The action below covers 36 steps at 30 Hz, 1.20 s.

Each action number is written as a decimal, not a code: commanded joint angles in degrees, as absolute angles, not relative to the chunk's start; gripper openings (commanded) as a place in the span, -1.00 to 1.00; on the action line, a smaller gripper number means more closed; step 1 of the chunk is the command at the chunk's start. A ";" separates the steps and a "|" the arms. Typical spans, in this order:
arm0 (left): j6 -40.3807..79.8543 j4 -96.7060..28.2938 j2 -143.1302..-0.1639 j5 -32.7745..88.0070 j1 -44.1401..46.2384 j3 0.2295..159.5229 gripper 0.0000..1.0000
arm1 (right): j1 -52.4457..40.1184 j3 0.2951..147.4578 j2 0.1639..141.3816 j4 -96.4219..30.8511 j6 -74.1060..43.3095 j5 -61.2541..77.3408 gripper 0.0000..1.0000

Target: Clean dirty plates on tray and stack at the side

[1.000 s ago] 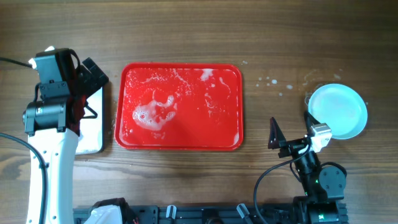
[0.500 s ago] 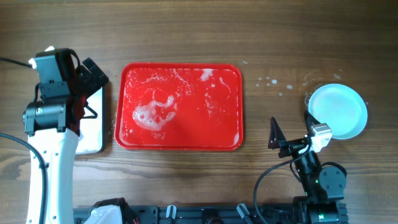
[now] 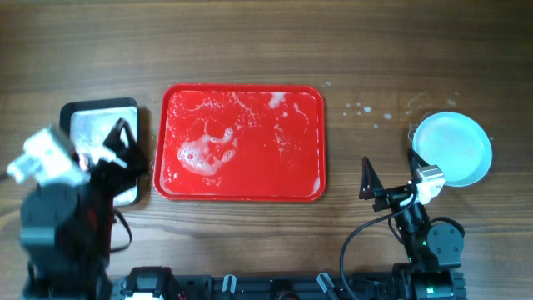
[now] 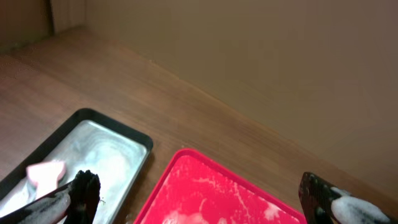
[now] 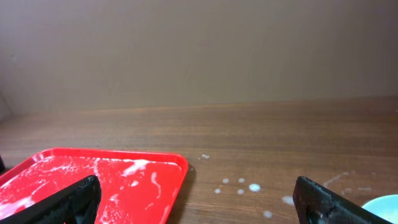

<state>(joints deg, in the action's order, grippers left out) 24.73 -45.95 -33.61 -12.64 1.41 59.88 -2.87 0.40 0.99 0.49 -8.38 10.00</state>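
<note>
The red tray point(image 3: 240, 143) lies mid-table, carrying only white foam and water, with no plate on it. The pale blue plates point(image 3: 452, 148) sit at the far right as one round shape from above, so I cannot count them. My right gripper point(image 3: 391, 172) is open and empty just left of the plates. In the right wrist view the gripper point(image 5: 199, 202) spans bare wood between the tray point(image 5: 93, 180) and a plate's rim point(image 5: 382, 208). My left gripper point(image 3: 125, 150) is open and empty by the tray's left edge. In the left wrist view it point(image 4: 199, 199) frames the tray's corner point(image 4: 205, 193).
A black-rimmed tray point(image 3: 100, 125) with a wet pale inside sits left of the red tray, and a pink sponge point(image 4: 45, 174) lies in it. Foam droplets point(image 3: 362, 110) speckle the wood between the red tray and the plates.
My left arm has drawn back toward the table's front edge, uncovering the black-rimmed tray. The right arm and the plates have not moved.
</note>
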 commanded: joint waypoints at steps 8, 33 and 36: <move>24.77 -15.27 -8.14 -7.05 -1.30 21.74 1.00 | -3.16 0.30 0.27 0.78 -9.17 8.95 0.99; 25.56 -3.77 -0.16 -5.37 -1.78 0.32 1.00 | -3.16 0.30 0.27 0.78 -9.17 8.95 0.99; 25.56 -3.64 -0.25 -5.39 -1.78 0.32 1.00 | -3.16 0.30 0.27 0.78 -9.17 8.95 0.99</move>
